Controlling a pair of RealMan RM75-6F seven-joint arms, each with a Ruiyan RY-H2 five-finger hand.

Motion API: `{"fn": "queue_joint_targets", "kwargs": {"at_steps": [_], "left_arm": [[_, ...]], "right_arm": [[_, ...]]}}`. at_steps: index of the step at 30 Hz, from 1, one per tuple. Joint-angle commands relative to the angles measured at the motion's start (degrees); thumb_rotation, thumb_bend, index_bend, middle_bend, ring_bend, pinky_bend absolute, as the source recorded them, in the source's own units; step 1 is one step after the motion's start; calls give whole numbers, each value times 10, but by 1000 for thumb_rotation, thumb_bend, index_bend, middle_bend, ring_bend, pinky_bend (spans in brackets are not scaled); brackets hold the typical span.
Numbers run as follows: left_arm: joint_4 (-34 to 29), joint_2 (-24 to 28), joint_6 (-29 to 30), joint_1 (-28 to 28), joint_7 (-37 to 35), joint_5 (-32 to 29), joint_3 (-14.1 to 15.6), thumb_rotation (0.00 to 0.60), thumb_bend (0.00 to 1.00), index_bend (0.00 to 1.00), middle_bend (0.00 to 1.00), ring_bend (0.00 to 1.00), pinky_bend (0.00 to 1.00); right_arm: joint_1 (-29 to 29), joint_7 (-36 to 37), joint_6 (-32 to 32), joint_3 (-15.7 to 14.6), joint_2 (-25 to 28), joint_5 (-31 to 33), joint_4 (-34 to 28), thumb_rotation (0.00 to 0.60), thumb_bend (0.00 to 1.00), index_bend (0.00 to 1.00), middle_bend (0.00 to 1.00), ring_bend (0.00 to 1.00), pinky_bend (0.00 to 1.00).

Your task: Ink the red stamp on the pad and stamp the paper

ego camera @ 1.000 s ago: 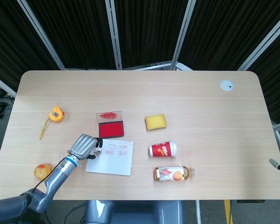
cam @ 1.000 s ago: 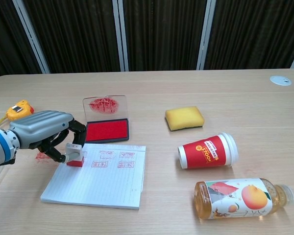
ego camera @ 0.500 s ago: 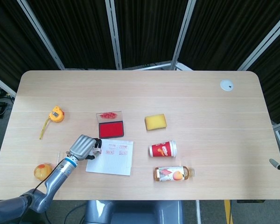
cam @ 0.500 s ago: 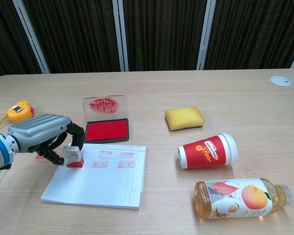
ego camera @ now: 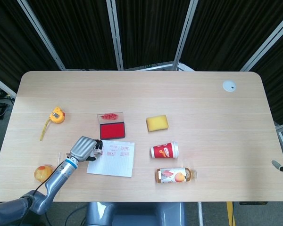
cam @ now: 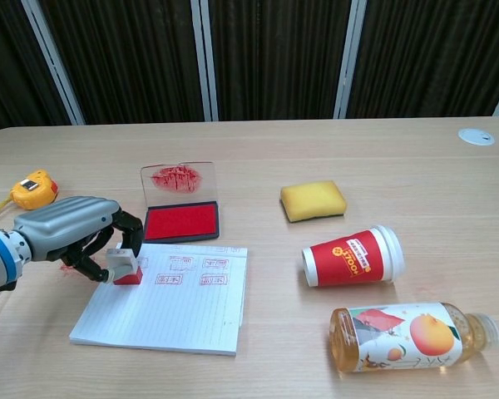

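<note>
Red stamp: the red stamp [cam: 125, 268] stands base-down on the far-left corner of the paper [cam: 162, 303], its pale top between the fingers of the left hand [cam: 71, 229].
Left hand: curled over the stamp and gripping it (thumb side hidden from the chest view).
Right hand: partly visible at the right edge of the head view.
Ink pad: the ink pad [cam: 181, 221] lies open just behind the paper, lid propped up.
Paper: several red marks already line its top edge.
Step in hand: by my judgement, pressing an impression.
Next move: a straight upward lift, so the wet print does not smear.
</note>
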Motion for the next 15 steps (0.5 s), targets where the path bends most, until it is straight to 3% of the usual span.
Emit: {"fn": "queue_joint_targets", "kwargs": {"at_steps": [1,15], "left_arm": [[3,-1,-1,0,-2,1,0,600,425,569,544,755,840],[19,-8,-4,3,-7,6,0,600,426,569,544,755,840]], "right_arm": [[0,0,-1,0,0,1,0,600,0,0,0,0,0],[1,-2,-1,1,-1,3,1,600,0,0,0,0,0]]}}
